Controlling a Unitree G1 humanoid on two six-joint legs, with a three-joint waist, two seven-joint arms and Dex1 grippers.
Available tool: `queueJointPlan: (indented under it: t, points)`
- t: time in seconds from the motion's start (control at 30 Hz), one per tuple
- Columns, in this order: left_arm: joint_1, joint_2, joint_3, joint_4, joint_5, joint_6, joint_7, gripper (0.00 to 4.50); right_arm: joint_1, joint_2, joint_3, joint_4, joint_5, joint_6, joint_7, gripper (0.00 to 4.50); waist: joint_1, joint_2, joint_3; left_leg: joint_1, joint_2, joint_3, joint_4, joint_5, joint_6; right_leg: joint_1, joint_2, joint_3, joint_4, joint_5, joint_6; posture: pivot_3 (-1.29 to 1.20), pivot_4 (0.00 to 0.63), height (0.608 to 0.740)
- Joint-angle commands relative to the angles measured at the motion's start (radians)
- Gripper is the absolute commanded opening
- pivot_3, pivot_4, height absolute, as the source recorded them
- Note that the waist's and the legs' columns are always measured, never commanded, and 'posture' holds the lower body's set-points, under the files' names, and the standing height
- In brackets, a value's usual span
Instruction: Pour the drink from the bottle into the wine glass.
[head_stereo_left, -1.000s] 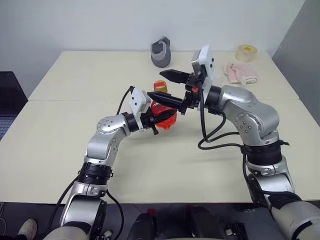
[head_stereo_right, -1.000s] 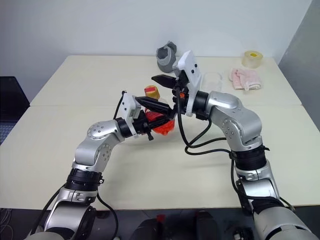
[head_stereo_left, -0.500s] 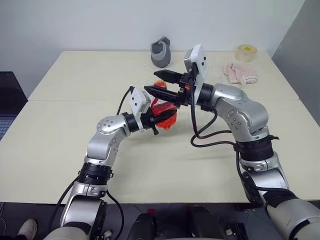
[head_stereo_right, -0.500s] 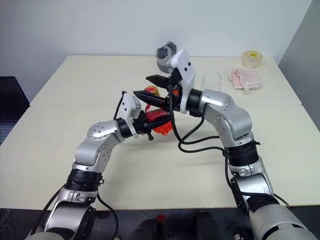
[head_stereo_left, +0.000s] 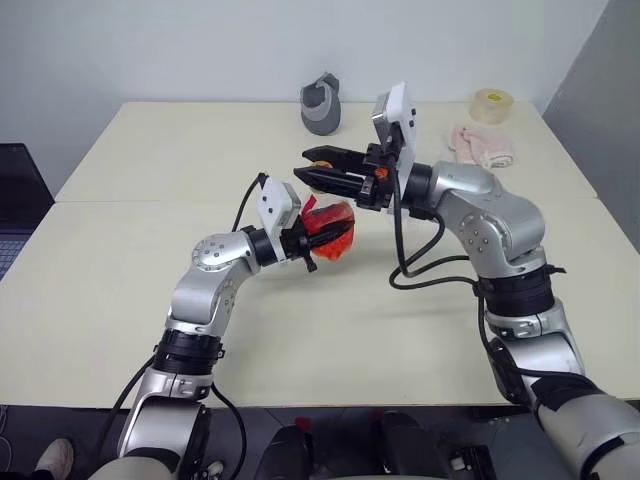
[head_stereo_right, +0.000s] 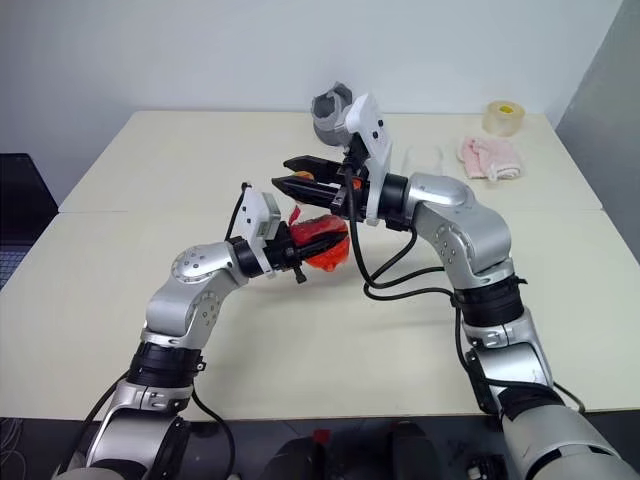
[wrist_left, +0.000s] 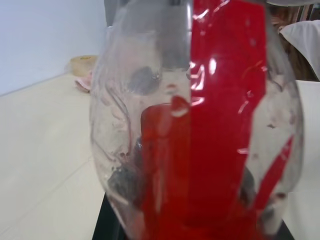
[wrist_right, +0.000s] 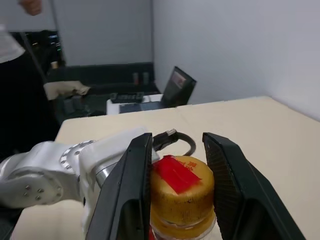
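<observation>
Presently, one bottle (head_stereo_left: 330, 226) of red drink (wrist_left: 225, 125) is clamped in the closed left gripper (head_stereo_left: 312, 243) above the tabletop (head_stereo_left: 150, 170). The right gripper (wrist_right: 177, 195) brackets its one yellowish cap (wrist_right: 181, 192), fingers against it. Farther back: one grey object (head_stereo_left: 320, 104), one tape roll (head_stereo_left: 489, 104), one pink cloth (head_stereo_left: 480, 145).

1. the bottle (wrist_left: 200, 125) looks like clear, glossy plastic, with bright glints over the translucent red drink (wrist_left: 225, 110) inside.
2. its cap (wrist_right: 181, 192) is a dull yellowish plastic, smooth, with a shiny red sticker on top.
3. the right hand (wrist_right: 177, 190) has matt black fingers (wrist_right: 131, 200) with a finely textured plastic look.
4. the surface (head_stereo_left: 150, 160) is a smooth, matt cream board.
5. at about 1 o'clock lies a soft pink cloth (head_stereo_left: 482, 146), and by it a glossy roll of tape (head_stereo_left: 490, 105).
</observation>
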Motion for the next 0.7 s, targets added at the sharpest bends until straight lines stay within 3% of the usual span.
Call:
queueJointPlan:
  t: [0.03, 0.2, 0.57, 0.7]
  points:
    - [0.039, 0.035, 0.013, -0.1, -0.045, 0.029, -0.031, 0.95, -0.059, -0.033, -0.003, 0.039, -0.045, -0.185, 0.11, 1.26, -0.001, 0.0, 0.0, 0.0, 0.0, 0.0, 0.0, 0.0, 0.0, 0.0, 0.0, 0.0, 0.0, 0.0, 0.0, 0.0, 0.15, 0.74]
    - [0.069, 0.054, 0.026, -0.14, -0.059, 0.051, -0.007, 0.93, -0.063, -0.041, -0.054, 0.069, 0.001, -0.126, 0.082, 1.26, -0.001, 0.0, 0.0, 0.0, 0.0, 0.0, 0.0, 0.0, 0.0, 0.0, 0.0, 0.0, 0.0, 0.0, 0.0, 0.0, 0.15, 0.74]
    - [0.121, 0.088, 0.046, -0.198, -0.085, 0.081, 0.002, 0.93, 0.114, -0.158, -0.145, -0.183, 0.166, 0.122, -0.016, 1.26, 0.006, 0.0, 0.0, 0.0, 0.0, -0.001, 0.0, 0.0, 0.0, 0.0, -0.001, 0.0, 0.0, 0.0, 0.0, 0.0, 0.15, 0.74]
    - [0.116, 0.087, 0.041, -0.185, -0.083, 0.078, -0.007, 0.93, 0.186, -0.208, -0.252, -0.29, 0.343, 0.324, -0.135, 1.26, 0.007, 0.0, 0.0, 0.0, 0.0, -0.001, 0.0, 0.0, 0.001, 0.001, -0.001, 0.0, -0.001, 0.0, 0.0, 0.0, 0.15, 0.74]
